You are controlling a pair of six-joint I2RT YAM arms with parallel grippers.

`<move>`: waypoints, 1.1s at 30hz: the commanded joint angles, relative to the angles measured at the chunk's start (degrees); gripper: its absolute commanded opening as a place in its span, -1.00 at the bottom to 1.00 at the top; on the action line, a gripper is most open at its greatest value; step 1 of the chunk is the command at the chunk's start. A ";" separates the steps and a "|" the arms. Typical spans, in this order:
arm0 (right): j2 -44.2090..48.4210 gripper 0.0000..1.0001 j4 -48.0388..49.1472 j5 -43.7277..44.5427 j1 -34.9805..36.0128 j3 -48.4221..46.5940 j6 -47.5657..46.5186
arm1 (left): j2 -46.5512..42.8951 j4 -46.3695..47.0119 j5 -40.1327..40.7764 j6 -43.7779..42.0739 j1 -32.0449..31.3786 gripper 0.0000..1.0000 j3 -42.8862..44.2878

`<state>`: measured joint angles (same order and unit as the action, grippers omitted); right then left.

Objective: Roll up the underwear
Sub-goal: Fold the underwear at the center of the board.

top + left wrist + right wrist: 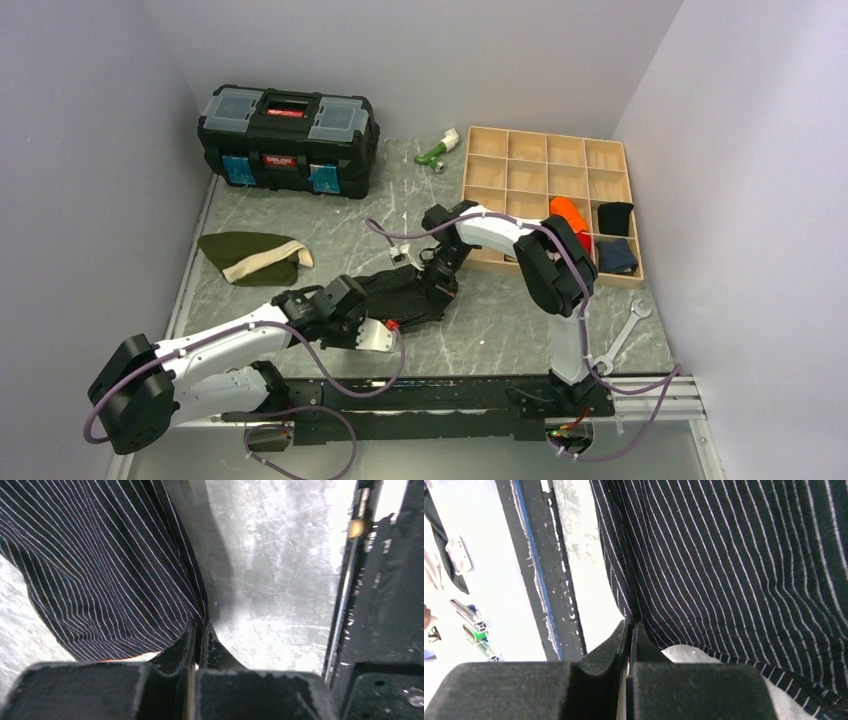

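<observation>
The underwear [405, 293], black with fine pale stripes, lies on the marbled table between the two arms. My left gripper [372, 318] pinches its near left edge; in the left wrist view the jaws are shut on the striped cloth [100, 570] at the gripper tips [199, 630]. My right gripper [440, 272] holds the near right corner; in the right wrist view the cloth [734, 560] runs into the shut jaws at the tips [630, 626] and hangs slightly lifted off the table.
A black toolbox [288, 126] stands at the back left. An olive green garment with a cream band [250, 257] lies left. A wooden compartment tray [552, 185] with folded clothes sits right. A wrench [622, 335] lies near the right arm's base.
</observation>
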<state>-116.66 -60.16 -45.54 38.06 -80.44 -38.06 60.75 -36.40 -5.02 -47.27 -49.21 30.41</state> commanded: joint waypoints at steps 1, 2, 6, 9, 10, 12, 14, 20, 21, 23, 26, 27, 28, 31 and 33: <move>5.37 -1.00 -2.24 -1.54 -0.03 0.47 -1.75 | 0.02 -8.41 -5.29 2.34 -0.02 -1.00 4.80; 5.73 -1.00 -2.50 -1.15 -0.08 0.18 -1.56 | 0.06 -8.93 -5.75 2.62 -0.01 -1.00 5.47; 5.74 -1.00 -4.02 0.18 -0.05 -3.29 -1.06 | 0.43 -10.10 -7.30 2.08 1.33 -1.00 7.23; 4.29 -1.00 -6.20 2.05 -0.25 -7.52 -1.43 | 1.51 -10.84 -9.26 0.51 4.83 -1.00 8.47; 3.47 -1.00 -7.32 2.78 -0.36 -9.05 -1.62 | 2.01 -11.28 -10.06 -0.11 6.22 -1.00 8.97; 1.40 -1.00 -9.05 4.31 -0.51 -12.76 -2.23 | 3.58 -12.34 -12.38 -1.64 10.03 -1.00 10.50; -0.60 -1.00 -10.80 5.40 -0.78 -15.78 -2.85 | 5.45 -13.50 -14.59 -3.41 13.47 -1.00 12.20; -6.28 -1.00 -13.58 8.36 -1.99 -22.93 -3.50 | 13.45 -17.93 -21.49 -6.66 21.47 -1.00 18.98; -7.19 -1.00 -13.92 8.62 -2.32 -24.06 -3.51 | 14.87 -18.89 -22.57 -7.04 22.31 -1.00 20.41; -8.80 -1.00 -14.35 8.89 -3.07 -26.03 -3.54 | 17.37 -20.99 -24.65 -8.00 24.20 -1.00 23.19; -11.45 -1.00 -15.10 9.35 -4.12 -29.29 -3.72 | 21.59 -24.22 -26.94 -10.03 26.98 -1.00 27.67; -12.35 -1.00 -15.62 9.33 -4.40 -30.40 -3.83 | 23.30 -25.77 -27.44 -10.63 27.87 -1.00 29.27; -13.22 -1.00 -15.94 9.20 -4.74 -31.55 -3.96 | 25.12 -27.09 -28.17 -11.23 28.73 -1.00 30.79; -14.63 -1.00 -17.29 8.07 -5.26 -33.70 -4.33 | 29.84 -30.20 -29.41 -11.55 30.35 -1.00 34.56; -13.62 -1.00 -16.79 7.61 -5.29 -32.43 -4.47 | 29.67 -29.83 -29.82 -11.15 30.50 -1.00 34.54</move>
<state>-131.13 -74.04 -37.52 33.32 -111.48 -40.77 89.32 -60.99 -30.68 -56.16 -19.66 62.87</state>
